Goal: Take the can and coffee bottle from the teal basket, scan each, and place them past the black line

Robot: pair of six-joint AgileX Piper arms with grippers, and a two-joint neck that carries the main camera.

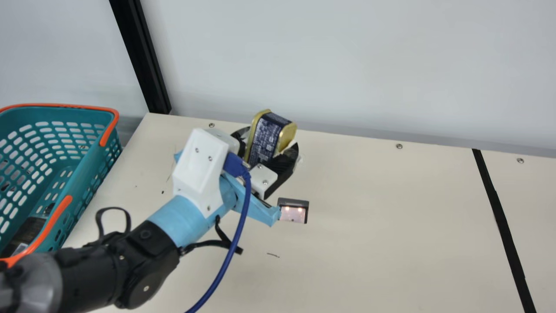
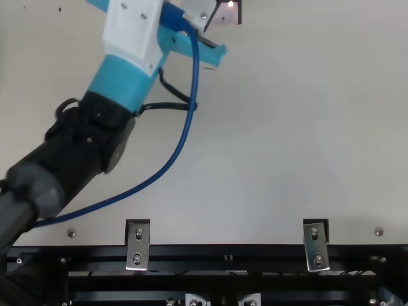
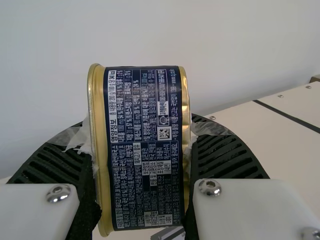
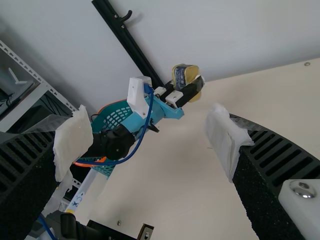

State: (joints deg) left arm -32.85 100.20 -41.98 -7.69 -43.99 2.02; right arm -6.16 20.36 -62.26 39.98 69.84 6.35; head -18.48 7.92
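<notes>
Can (image 1: 262, 138), gold-rimmed w/ navy label, is in my L gripper (image 3: 141, 145), up above the tabletop (image 1: 382, 226); fingers closed on its two flat gold faces, long axis running across the fingers. Key relation: scanner (image 1: 293, 211) w/ lit window sits on the tabletop, to the R of & nearer the neck cam than the can in main view, so the can prob. has to come back & slightly R, then turn. Printed side w/ a small square code (image 3: 164, 132) faces my wrist cam; can't tell if that's the one the scanner needs. Scan is prob. the step in hand. L arm has the can, so no need for a handover at this pt.

R gripper (image 4: 148, 141): open, nothing btwn its padded fingers.

Teal basket (image 1: 92, 170) is at L, w/ orange handles; inside, a dark item (image 1: 32, 228) w/ a pale patch, poss. the coffee bottle, can't confirm. Black line (image 1: 500, 215) is well apart, far R, beyond the scanner; can goes past it after the scan. Risk: can's flat faces might slip on the pads if I twist fast.
</notes>
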